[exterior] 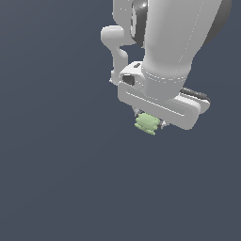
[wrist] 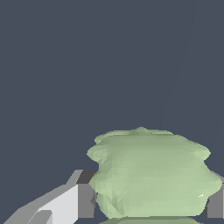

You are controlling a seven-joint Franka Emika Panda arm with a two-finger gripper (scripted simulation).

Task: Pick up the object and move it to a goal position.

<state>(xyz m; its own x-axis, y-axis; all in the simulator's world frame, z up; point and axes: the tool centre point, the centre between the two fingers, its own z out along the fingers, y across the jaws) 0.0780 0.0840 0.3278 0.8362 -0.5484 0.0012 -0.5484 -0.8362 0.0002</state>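
Observation:
The object [exterior: 146, 123] is a small pale-green, lumpy-edged block showing just under the white gripper [exterior: 149, 123] in the exterior view. The wide white hand sits over it and hides most of the fingers. In the wrist view the object [wrist: 151, 173] fills the near part of the picture, with a grey and white finger [wrist: 78, 201] pressed to one side and the edge of another finger [wrist: 216, 203] at the opposite side. The gripper is shut on the object.
The white arm [exterior: 174, 37] rises from the hand toward the exterior view's top. Around it lies only a plain dark blue-grey surface [exterior: 56, 179] with no other objects or edges in view.

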